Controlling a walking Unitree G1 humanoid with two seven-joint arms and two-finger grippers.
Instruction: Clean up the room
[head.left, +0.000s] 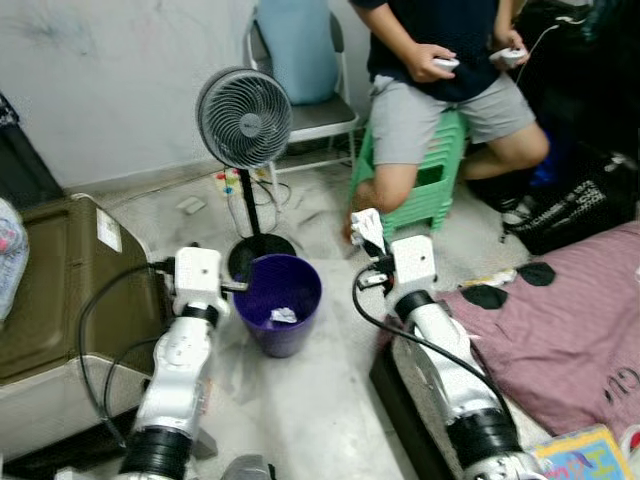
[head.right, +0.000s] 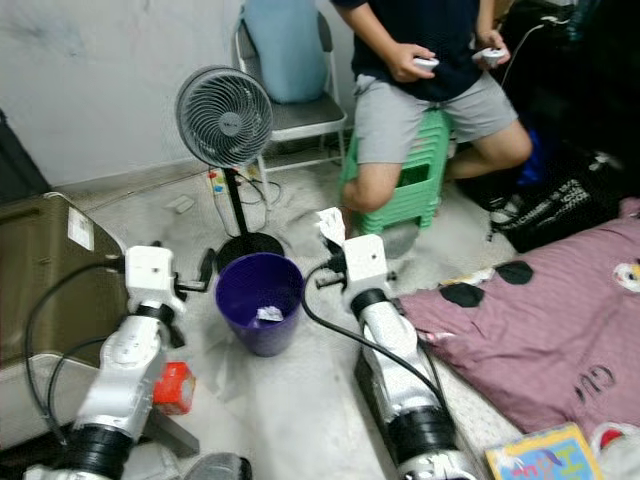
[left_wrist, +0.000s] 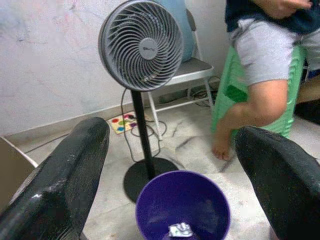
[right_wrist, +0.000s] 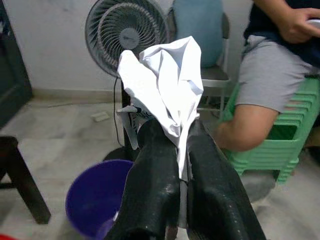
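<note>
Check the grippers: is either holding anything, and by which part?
The right gripper pinches a crumpled white paper by its lower end, the rest sticking up above the fingertips. The left gripper is open and holds nothing.

Pale marbled floor (head.left: 320, 400). Purple bin (head.left: 278, 303) between left gripper (head.left: 240, 286) and right gripper (head.left: 366, 232); pedestal fan (head.left: 245, 125) just beyond bin. Green stool stack (head.left: 435, 185) beyond right gripper. Power strip (head.left: 232, 181) by wall.

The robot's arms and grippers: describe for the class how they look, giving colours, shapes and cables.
Both arms are silver-white with rounded segments and black ring joints. Each wrist carries a white boxy block. A black cable loops off each arm. The left gripper and the right gripper each have two long, thick, glossy black fingers with rounded tips.
</note>
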